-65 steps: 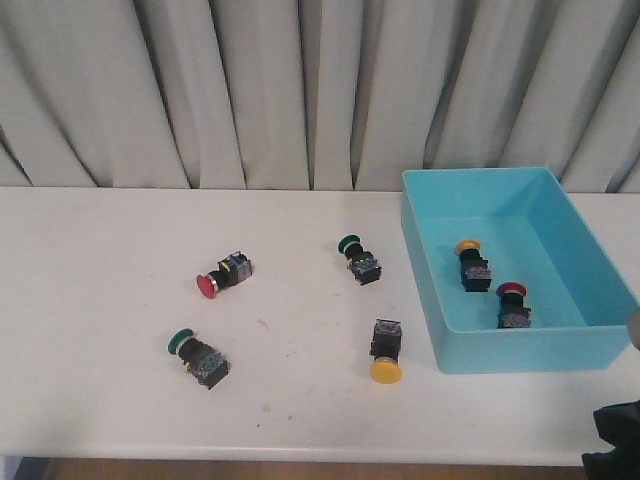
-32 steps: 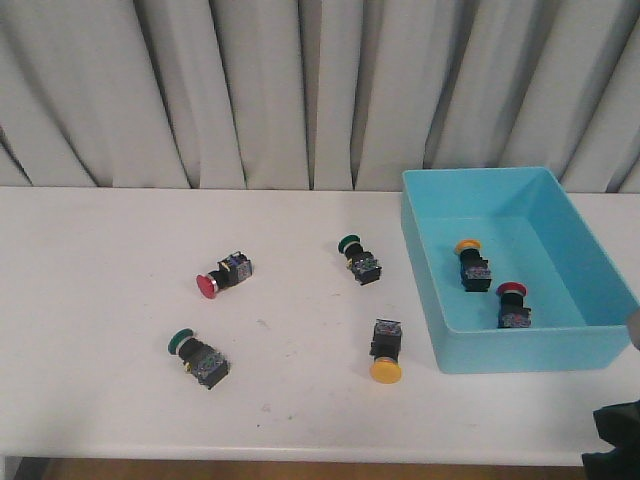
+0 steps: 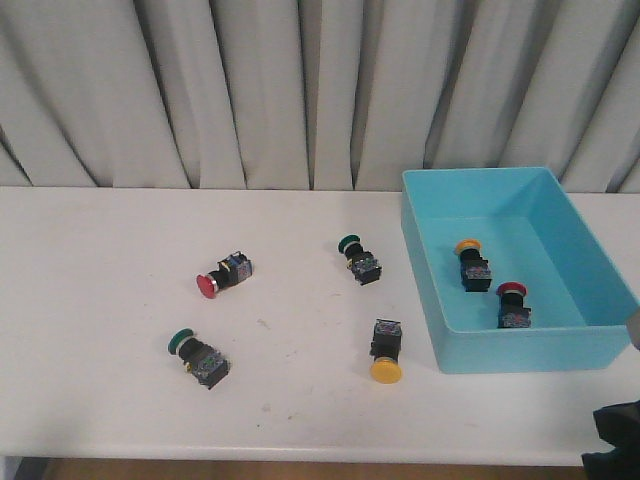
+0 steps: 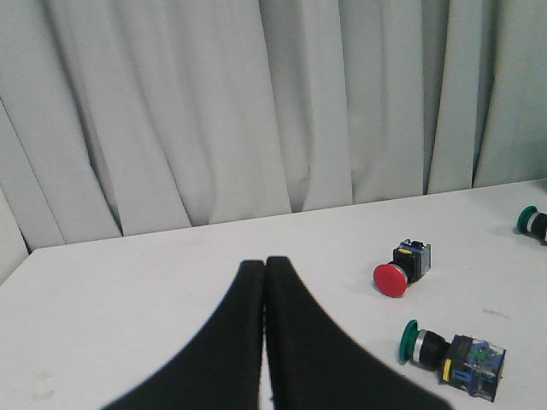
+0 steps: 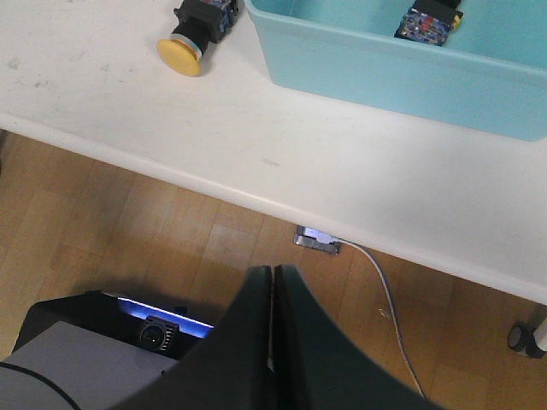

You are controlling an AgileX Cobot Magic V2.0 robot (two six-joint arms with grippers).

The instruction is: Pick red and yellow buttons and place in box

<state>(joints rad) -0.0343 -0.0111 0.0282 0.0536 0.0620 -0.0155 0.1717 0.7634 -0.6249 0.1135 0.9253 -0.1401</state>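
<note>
red button lies on my table, box at its 3 o'clock; left gripper and right gripper are both closed, empty.

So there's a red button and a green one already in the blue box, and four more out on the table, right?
Nearly. The front view shows the box holding a red button and a yellow one, not a green one. The count of four more out on the table is right.

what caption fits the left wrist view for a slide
Shut left hand over the white table, facing a red button.
</note>
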